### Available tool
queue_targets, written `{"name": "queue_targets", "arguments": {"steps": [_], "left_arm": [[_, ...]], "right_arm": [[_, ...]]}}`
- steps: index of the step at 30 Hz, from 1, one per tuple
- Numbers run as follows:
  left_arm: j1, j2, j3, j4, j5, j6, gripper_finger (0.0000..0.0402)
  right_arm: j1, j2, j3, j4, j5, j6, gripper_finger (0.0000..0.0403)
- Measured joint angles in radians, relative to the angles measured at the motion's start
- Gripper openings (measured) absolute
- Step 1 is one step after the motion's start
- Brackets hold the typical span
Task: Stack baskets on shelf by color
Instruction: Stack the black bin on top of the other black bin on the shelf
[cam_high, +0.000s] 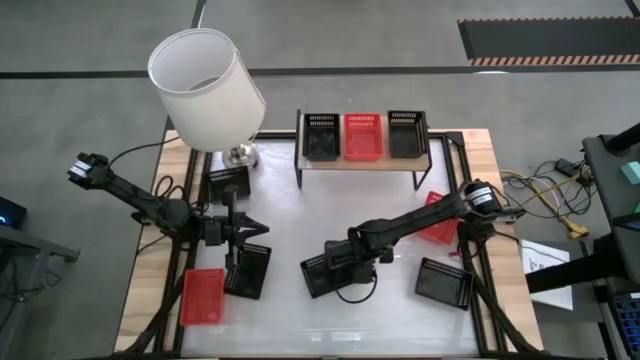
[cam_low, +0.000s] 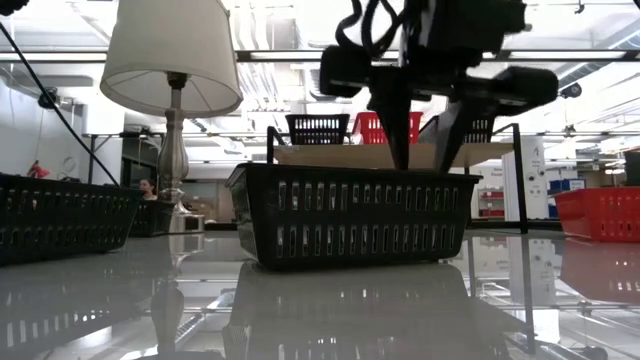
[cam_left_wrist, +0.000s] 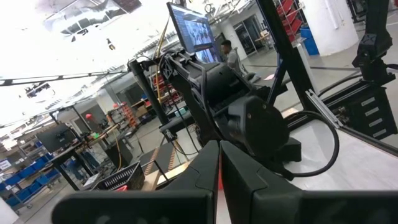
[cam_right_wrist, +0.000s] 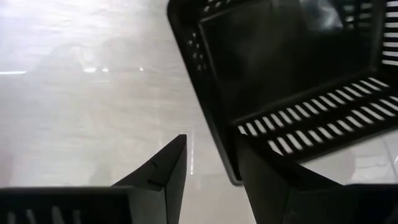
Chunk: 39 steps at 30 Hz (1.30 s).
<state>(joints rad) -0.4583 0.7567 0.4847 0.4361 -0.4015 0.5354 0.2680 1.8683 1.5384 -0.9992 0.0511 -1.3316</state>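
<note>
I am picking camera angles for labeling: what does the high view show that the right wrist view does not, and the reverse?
Only the high view shows the shelf with its black, red and black baskets, the lamp, and the left end effector.

Only the right wrist view shows one finger inside the black basket wall and the other outside.

Both show the right end effector at that basket on the white table.

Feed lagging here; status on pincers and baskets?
Right pincer open, straddling black perforated plastic basket rim. Left pincer shut, empty. Light-wood shelf holds three. Nothing blocking.
</note>
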Motion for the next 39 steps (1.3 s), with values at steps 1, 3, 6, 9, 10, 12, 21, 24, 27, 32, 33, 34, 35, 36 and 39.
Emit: {"name": "queue_targets", "arguments": {"steps": [1,3,6,9,10,12,21,24,27,32,33,34,35,36,39], "left_arm": [[0.000,0.000,0.000,0.000,0.000,0.000,0.0000],[0.000,0.000,0.000,0.000,0.000,0.000,0.0000],[0.000,0.000,0.000,0.000,0.000,0.000,0.0000],[0.000,0.000,0.000,0.000,0.000,0.000,0.0000],[0.000,0.000,0.000,0.000,0.000,0.000,0.0000],[0.000,0.000,0.000,0.000,0.000,0.000,0.0000],[0.000,0.000,0.000,0.000,0.000,0.001,0.0000],[0.000,0.000,0.000,0.000,0.000,0.001,0.0000],[0.000,0.000,0.000,0.000,0.000,0.001,0.0000],[0.000,0.000,0.000,0.000,0.000,0.001,0.0000],[0.000,0.000,0.000,0.000,0.000,0.001,0.0000],[0.000,0.000,0.000,0.000,0.000,0.001,0.0000],[0.000,0.000,0.000,0.000,0.000,0.001,0.0000],[0.000,0.000,0.000,0.000,0.000,0.001,0.0000],[0.000,0.000,0.000,0.000,0.000,0.001,0.0000]], "right_arm": [[0.000,0.000,-0.011,0.011,-0.001,0.000,0.0133],[0.000,0.000,-0.029,0.038,-0.011,0.000,0.0134],[0.000,0.000,-0.060,0.089,-0.042,0.000,0.0133],[0.001,0.000,-0.079,0.120,-0.054,0.000,0.0129],[0.001,0.000,-0.081,0.126,-0.055,-0.001,0.0126],[0.003,0.000,-0.081,0.129,-0.059,0.000,0.0118],[0.026,0.000,-0.079,0.132,-0.062,0.003,0.0034],[0.039,0.000,-0.076,0.138,-0.058,0.011,0.0014],[0.049,0.000,-0.053,0.138,-0.051,0.072,0.0011],[0.057,-0.008,0.027,0.135,0.084,0.204,0.0010],[0.057,-0.013,0.049,0.131,0.124,0.237,0.0010],[0.057,-0.018,0.074,0.120,0.164,0.271,0.0010],[0.057,-0.023,0.100,0.107,0.203,0.312,0.0010],[0.057,-0.029,0.127,0.096,0.245,0.353,0.0010],[0.043,-0.043,0.210,0.024,0.358,0.460,0.0010]]}}
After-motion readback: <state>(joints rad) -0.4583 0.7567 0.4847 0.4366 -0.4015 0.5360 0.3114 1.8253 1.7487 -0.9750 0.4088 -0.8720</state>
